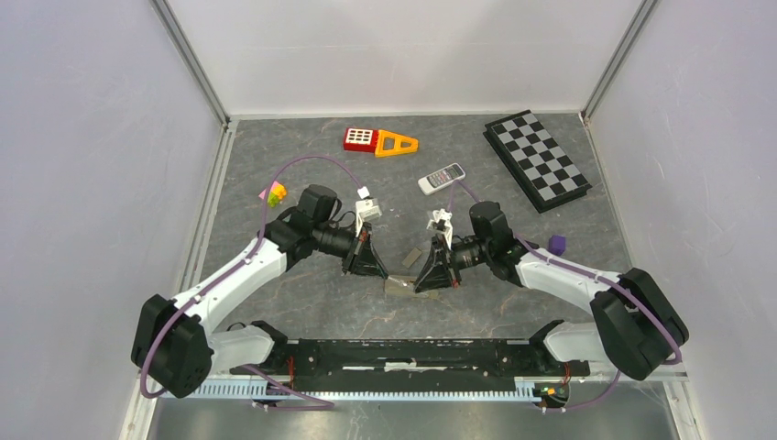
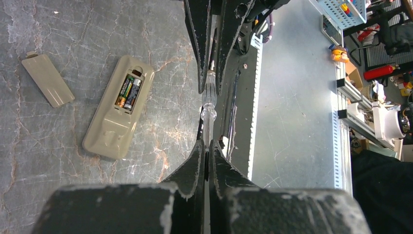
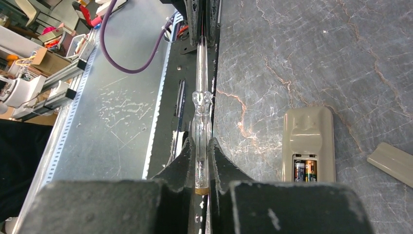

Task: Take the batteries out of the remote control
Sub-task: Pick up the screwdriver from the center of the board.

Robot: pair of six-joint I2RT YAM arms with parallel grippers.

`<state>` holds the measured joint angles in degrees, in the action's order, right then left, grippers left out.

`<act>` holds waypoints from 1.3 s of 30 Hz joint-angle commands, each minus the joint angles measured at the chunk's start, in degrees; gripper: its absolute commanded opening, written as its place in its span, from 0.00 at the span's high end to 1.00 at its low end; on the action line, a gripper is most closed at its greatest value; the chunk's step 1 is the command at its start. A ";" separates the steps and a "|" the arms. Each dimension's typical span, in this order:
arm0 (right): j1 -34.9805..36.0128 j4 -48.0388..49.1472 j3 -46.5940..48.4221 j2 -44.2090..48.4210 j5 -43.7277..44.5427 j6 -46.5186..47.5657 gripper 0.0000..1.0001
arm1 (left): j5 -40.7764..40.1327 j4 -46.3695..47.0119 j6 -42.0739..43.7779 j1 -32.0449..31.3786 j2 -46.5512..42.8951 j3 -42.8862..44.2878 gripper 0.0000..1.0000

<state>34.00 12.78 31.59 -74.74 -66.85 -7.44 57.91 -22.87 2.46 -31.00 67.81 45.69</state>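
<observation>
The beige remote control [image 2: 117,109] lies face down on the marble table with its battery bay open. Two batteries [image 2: 127,91] sit side by side inside it, also seen in the right wrist view [image 3: 305,171]. Its cover [image 2: 47,79] lies loose beside it. A clear pen-like stick [image 3: 201,112] hangs in the air between both grippers, beside the remote. My right gripper [image 3: 202,144] is shut on its clear handle near the brass cap. My left gripper [image 2: 208,146] is shut on its thin shaft end. The two grippers [image 1: 383,271] [image 1: 420,286] face each other above the table's near middle.
A second, white remote [image 1: 442,178] lies farther back, with a checkerboard [image 1: 536,160] at the back right. A red block [image 1: 361,139] and an orange triangle [image 1: 396,144] lie at the back. A yellow-pink toy [image 1: 273,193] sits left, a purple piece [image 1: 556,244] right. The black base rail [image 1: 412,353] runs along the near edge.
</observation>
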 commanded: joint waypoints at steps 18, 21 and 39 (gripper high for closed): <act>-5.78 7.50 -5.25 26.66 56.73 -23.57 0.02 | -7.43 30.18 -27.05 -0.21 -5.04 -5.35 0.98; -6.21 11.55 -8.78 30.56 54.92 -25.03 0.02 | -7.65 39.04 -33.44 -0.20 -5.68 -7.43 0.98; -6.23 34.03 -13.88 23.81 29.23 -34.73 0.24 | -7.30 50.02 -42.45 -0.20 -3.45 -9.17 0.98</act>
<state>27.83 38.87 17.67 -49.54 -33.17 -39.81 50.52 23.44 -37.76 -31.00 63.86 36.12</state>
